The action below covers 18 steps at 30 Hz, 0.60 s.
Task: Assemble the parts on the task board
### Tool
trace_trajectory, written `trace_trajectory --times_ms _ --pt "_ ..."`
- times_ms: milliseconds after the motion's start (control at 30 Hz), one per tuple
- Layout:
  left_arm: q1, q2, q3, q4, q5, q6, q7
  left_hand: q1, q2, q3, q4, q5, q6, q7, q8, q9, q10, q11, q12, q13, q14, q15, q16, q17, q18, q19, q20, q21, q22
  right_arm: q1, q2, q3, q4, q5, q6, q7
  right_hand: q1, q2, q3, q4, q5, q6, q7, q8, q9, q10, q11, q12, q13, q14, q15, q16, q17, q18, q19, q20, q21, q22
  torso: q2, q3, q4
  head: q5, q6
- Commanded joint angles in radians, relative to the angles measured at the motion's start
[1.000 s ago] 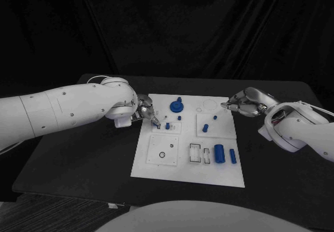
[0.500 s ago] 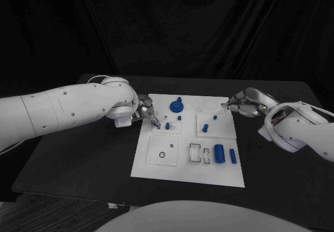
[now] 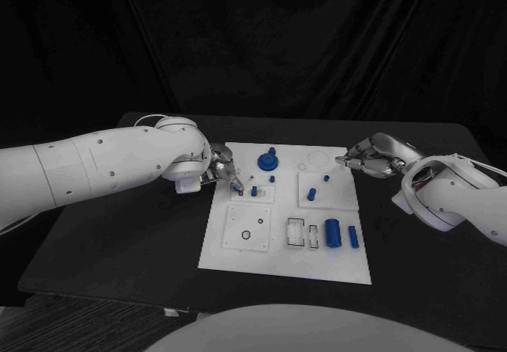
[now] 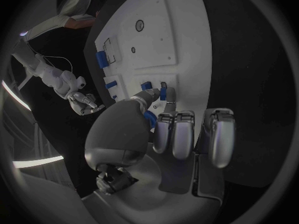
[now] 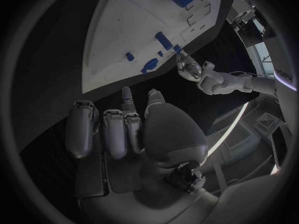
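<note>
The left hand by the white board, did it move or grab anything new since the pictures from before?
Nothing visibly changed. The left hand stays at the board's left edge with its fingertips at a small blue peg, the right hand stays off the board's right corner, and the blue pieces lie where they were.

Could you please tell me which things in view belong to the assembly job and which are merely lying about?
Job:
task board
blue parts, e.g. large cylinder, knobbed disc
left hand, at a small blue part
right hand

Lying about:
black table; nothing loose on it
</note>
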Motion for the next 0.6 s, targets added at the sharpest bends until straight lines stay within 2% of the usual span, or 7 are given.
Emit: trace_trajectory --times_ms 33,600 --pt "-0.002 -0.001 0.001 0.006 0.002 0.014 0.007 0.000 0.011 0.123 -0.018 0.050 0.016 -0.022 0.037 0.040 0.104 0.001 0.007 0.263 0.118 -0.008 0.010 0.266 0.014 0.075 -0.006 -0.007 0.251 -0.003 -0.001 0.000 0.000 -0.002 0.004 -0.017 0.031 0.012 -0.001 -0.005 0.014 -0.005 0.004 -0.011 -0.011 0.108 0.001 0.009 0.261 0.071 -0.002 -0.006 0.133 -0.013 0.024 0.007 -0.020 0.196 0.000 0.0001 0.0000 0.002 0.000" --pt "-0.003 -0.002 0.001 0.002 0.002 0.015 0.007 0.000 0.011 0.123 -0.018 0.050 0.016 -0.022 0.037 0.040 0.104 0.001 0.007 0.263 0.118 -0.008 0.010 0.266 0.014 0.075 -0.006 -0.007 0.251 -0.004 0.000 0.000 -0.001 -0.002 0.006 -0.017 0.035 0.011 0.000 -0.006 0.017 -0.005 0.004 -0.011 -0.011 0.108 0.001 0.009 0.261 0.071 -0.002 -0.006 0.132 -0.013 0.024 0.007 -0.020 0.196 0.000 -0.0002 0.0003 0.001 0.000"
